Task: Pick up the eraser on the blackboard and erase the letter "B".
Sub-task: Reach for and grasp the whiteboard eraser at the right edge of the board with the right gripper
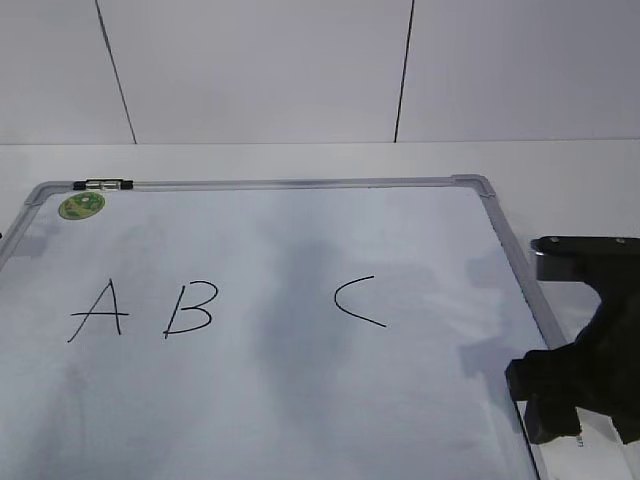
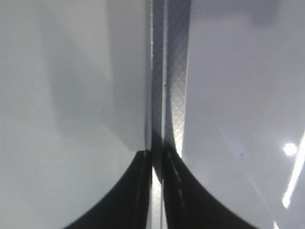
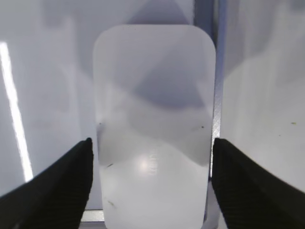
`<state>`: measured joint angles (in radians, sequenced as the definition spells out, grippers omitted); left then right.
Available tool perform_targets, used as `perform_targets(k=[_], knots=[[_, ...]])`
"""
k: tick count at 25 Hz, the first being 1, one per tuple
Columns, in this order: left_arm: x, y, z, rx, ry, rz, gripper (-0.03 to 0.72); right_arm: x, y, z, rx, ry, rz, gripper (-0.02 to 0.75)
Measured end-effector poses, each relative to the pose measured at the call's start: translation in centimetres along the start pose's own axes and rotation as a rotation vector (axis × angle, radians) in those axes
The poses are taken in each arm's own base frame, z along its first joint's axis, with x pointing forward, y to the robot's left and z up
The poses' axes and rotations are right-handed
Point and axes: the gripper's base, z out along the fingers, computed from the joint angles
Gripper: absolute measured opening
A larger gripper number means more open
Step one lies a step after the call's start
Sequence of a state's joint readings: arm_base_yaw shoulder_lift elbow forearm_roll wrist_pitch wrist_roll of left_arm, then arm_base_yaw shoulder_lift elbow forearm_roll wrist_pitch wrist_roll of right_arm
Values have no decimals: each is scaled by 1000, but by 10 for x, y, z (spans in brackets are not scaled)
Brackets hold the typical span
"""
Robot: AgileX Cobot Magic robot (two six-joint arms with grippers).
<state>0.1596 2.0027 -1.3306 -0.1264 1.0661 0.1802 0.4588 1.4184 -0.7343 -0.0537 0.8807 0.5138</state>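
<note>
The blackboard [image 1: 300, 230] is a white dry-erase board with a grey frame, lying flat. The letter "B" [image 1: 190, 308] is drawn in black at its left middle. The eraser [image 3: 155, 95], a flat white rounded block, lies at the board's near right corner against the frame; in the exterior view the arm hides part of it. My right gripper [image 3: 151, 143] is open, one finger on each side of the eraser with thin gaps; it also shows in the exterior view [image 1: 575, 400]. My left gripper [image 2: 155, 155] is shut and empty over the board's frame rail [image 2: 171, 71].
A black "A" [image 1: 98, 310] stands left of the B and a black "C" [image 1: 358, 300] to its right. A round green sticker [image 1: 82, 205] and a metal clip [image 1: 103, 184] sit at the board's far left corner. White table and wall lie beyond.
</note>
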Motion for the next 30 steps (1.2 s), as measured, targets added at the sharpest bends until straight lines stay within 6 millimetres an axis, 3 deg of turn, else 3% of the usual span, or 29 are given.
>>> perform_targets(k=[30], knots=[[1, 0, 0, 2, 10, 0, 67, -2, 1, 0, -7, -22, -4, 573]])
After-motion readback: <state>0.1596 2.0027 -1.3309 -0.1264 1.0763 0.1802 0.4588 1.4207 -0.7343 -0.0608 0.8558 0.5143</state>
